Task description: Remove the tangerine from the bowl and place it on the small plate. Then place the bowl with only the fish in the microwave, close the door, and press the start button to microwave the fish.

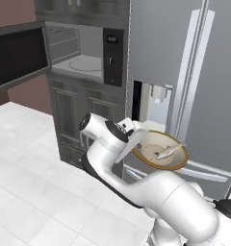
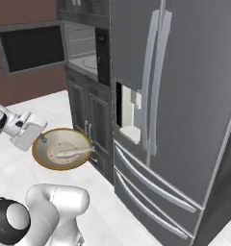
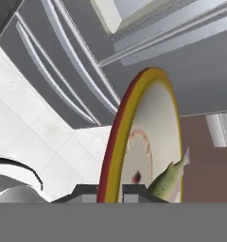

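The hand is clamped on the rim of the bowl, one dark tip on either side of the golden edge in the hand view, and the bowl is up in the air, carried clear of any surface. The fish lies inside it, silvery, stretched across the pale cream inside with its tail toward the rim; in the hand view the fish sits low against the bowl's inner face. In the right base view the bowl hangs beside the wrist, just in front of the dark lower cabinets.

Up and to the left, the microwave stands open: its door is swung wide out to the left, dark glass facing the room, and the round white turntable shows inside the cavity. The control panel runs down the microwave's right side.

What crowds the scene is the big grey fridge right behind the bowl, with its water dispenser recess at about the bowl's height and long bar handles above. The bowl is well below the microwave opening and off to its right, clear of the fridge's lower drawers. The cabinet doors sit directly under the microwave. The white tiled floor spreads out below.
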